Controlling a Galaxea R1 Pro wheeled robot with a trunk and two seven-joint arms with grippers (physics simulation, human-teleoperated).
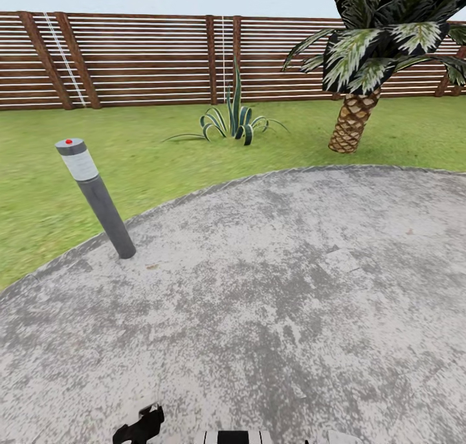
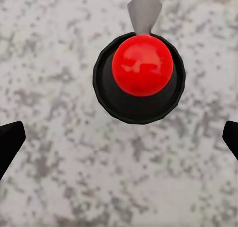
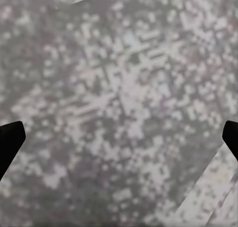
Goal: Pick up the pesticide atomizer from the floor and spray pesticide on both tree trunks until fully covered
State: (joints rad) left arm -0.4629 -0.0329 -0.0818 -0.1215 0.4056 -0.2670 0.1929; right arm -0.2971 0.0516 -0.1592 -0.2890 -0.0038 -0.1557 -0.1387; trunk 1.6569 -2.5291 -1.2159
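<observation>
You are on a round grey speckled stone floor [image 1: 272, 301] with green grass [image 1: 39, 172] around it, a grey post with a red dot [image 1: 97, 198] standing at its edge.

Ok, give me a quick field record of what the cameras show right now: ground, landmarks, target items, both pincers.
ground: grey mottled paving, lawn beyond
boundary: brown slat fence
landmarks: grey bollard with red dot, short palm, spiky plant
left wrist view: red ball on a black base
left pincer: fingers apart, empty
right pincer: fingers apart, empty, over paving
</observation>
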